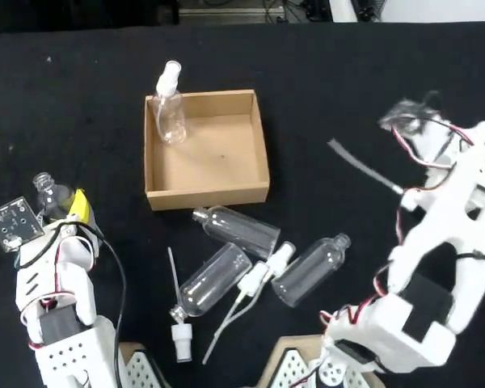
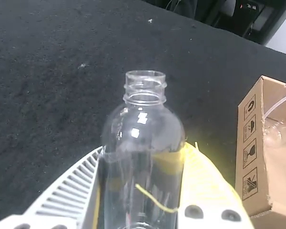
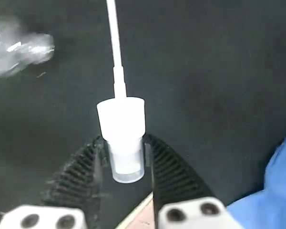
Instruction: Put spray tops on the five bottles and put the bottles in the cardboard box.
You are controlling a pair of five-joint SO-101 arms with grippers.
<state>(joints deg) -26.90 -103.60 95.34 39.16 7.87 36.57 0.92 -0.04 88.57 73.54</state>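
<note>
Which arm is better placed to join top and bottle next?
Right, probably: the right jaws grip a spray top, tube pointing away from them; the left jaws just hold the open bottle, neck free.

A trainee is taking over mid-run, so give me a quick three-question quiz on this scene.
1. True or false: the boxed bottle has a spray top on it.
2. How many loose bottles lie on the table outside the box? A two, B three, C four.
3. What does the left claw hold, and what does the right claw hold?

Key: 1 true. 2 B. 3 left, an open bottle; right, a top with its tube.
</note>
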